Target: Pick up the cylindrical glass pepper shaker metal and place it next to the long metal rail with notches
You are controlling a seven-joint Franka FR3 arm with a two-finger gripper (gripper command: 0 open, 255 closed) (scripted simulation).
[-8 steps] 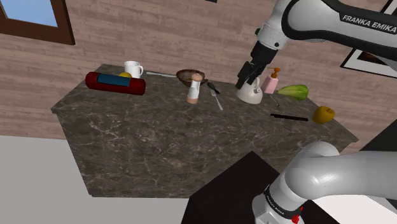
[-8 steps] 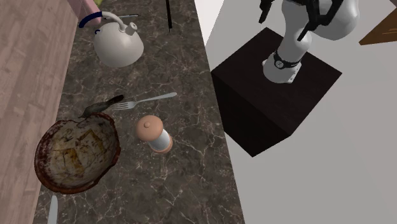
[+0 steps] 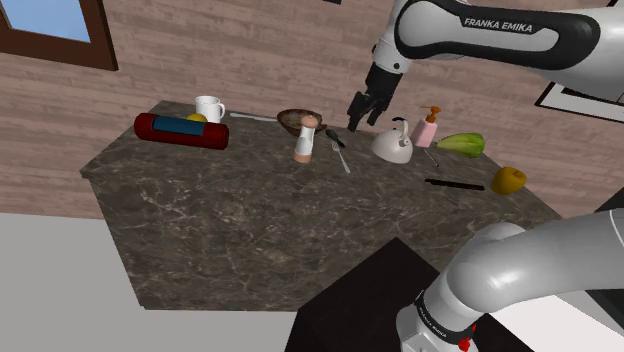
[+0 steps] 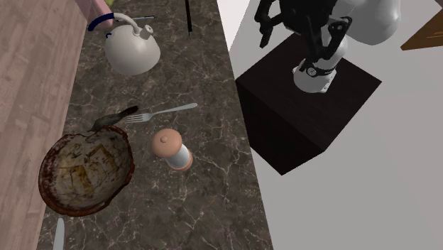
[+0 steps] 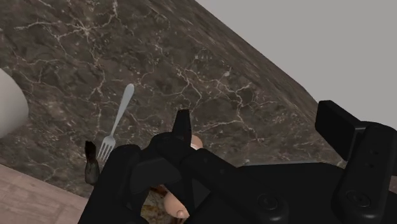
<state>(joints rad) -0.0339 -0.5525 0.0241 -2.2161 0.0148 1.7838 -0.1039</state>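
**By the counter's near edge: hand swings away from the kettle toward the shaker**

High up by the near edge of the dark marble counter (image 3: 250,220), the gripper (image 3: 358,122) has moved in the last half second. It hung in line with the white kettle (image 3: 393,145) in the shoulder view; now it sits higher and further to the shoulder view's left, clear of the kettle and in line with the gap between kettle and brown bowl (image 3: 297,120). The fingers stand well apart with nothing between them, as the wrist view confirms, so the hand is empty and ready to take something.

The pepper shaker (image 3: 306,140) stands upright and untouched just near of the bowl, with the fork (image 3: 342,157) lying at its right in the shoulder view. The shift reads as the approach leg: the hand is closing on the shaker but must travel a little more to the shoulder view's left and then come down before any grasp. A thin bar lying by the kettle and the soap dispenser is probably the rail; its notches cannot be made out. If so, the carry will be to the shoulder view's right, toward the kettle.

Elsewhere on the counter lie a red roll (image 3: 182,130) at far left, a pink soap dispenser (image 3: 427,128), a green vegetable (image 3: 460,143), a black knife (image 3: 455,184) and a yellow fruit (image 3: 508,180) at right. Behind runs a wood-plank wall with a window (image 3: 50,25) at upper left; the floor is plain grey, and the arm's black stand (image 4: 305,106) sits beside the counter's near edge.
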